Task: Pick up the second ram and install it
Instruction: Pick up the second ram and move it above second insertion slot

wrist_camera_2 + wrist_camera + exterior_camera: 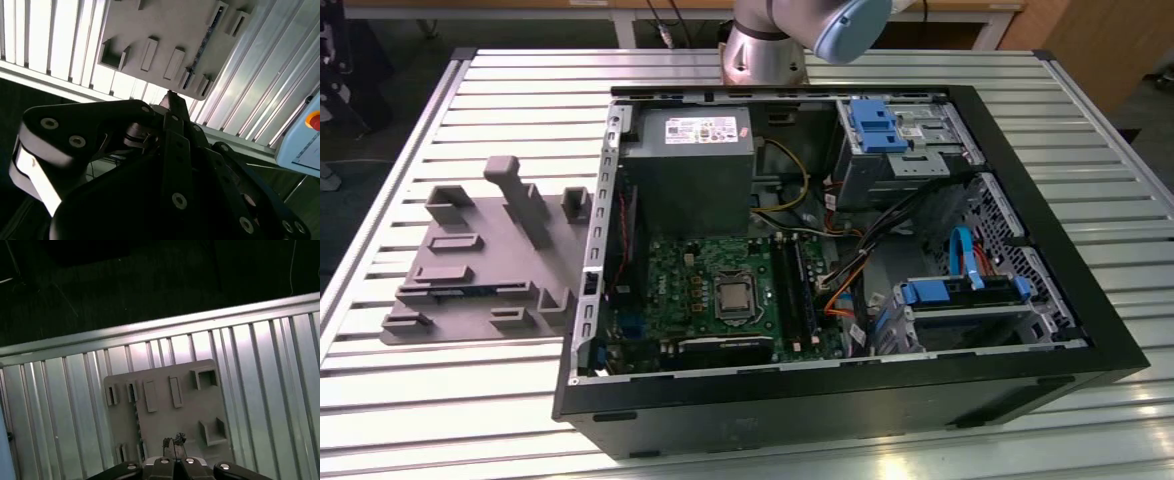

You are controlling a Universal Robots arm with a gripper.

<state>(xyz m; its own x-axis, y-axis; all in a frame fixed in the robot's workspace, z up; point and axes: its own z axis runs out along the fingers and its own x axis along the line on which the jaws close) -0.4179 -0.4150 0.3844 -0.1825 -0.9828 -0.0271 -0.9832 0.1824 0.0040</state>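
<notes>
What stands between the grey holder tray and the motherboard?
In the exterior view, the computer case's side wall separates the grey holder tray from the motherboard.

second ram: thin, long memory stick, seen edge-on as a narrow blue-green strip. chips and label cannot be made out.

pose: stands on its long edge, seated in a narrow slot of the grey holding fixture.

location: the fixture lies flat on the slatted table, at the exterior view's left, just beside the open computer case. the stick sits in the near part of the fixture, its length running left to right.

in both wrist views it shows as a thin dark line with blue glints.

state: not yet installed.
</notes>
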